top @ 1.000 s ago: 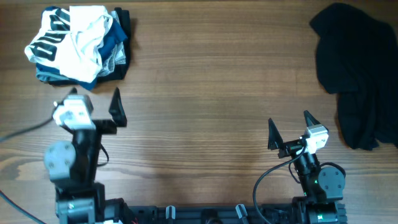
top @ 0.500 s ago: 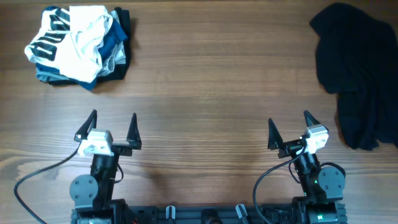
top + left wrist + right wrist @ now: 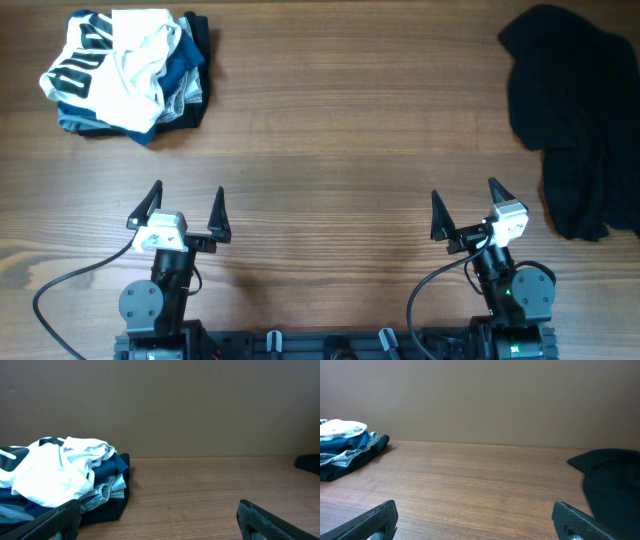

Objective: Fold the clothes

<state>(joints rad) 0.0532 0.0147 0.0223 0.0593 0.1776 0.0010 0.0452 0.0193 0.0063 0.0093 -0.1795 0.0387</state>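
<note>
A folded pile of clothes lies at the far left of the table: a white T-shirt with black striped lettering [image 3: 110, 60] on top of blue and grey garments [image 3: 185, 75]. The pile also shows in the left wrist view [image 3: 55, 472] and the right wrist view [image 3: 345, 442]. A crumpled plain black garment [image 3: 575, 110] lies at the far right and shows in the right wrist view [image 3: 612, 482]. My left gripper [image 3: 185, 205] is open and empty near the front left. My right gripper [image 3: 468, 207] is open and empty near the front right.
The wooden table [image 3: 340, 150] runs between the pile and the black garment. A plain wall stands behind the table's far edge [image 3: 200, 457]. A black cable [image 3: 70, 285] loops beside the left arm's base.
The left arm has pulled back from near the pile toward the front edge, and its gripper now faces forward and sits level. The right arm has not moved.
</note>
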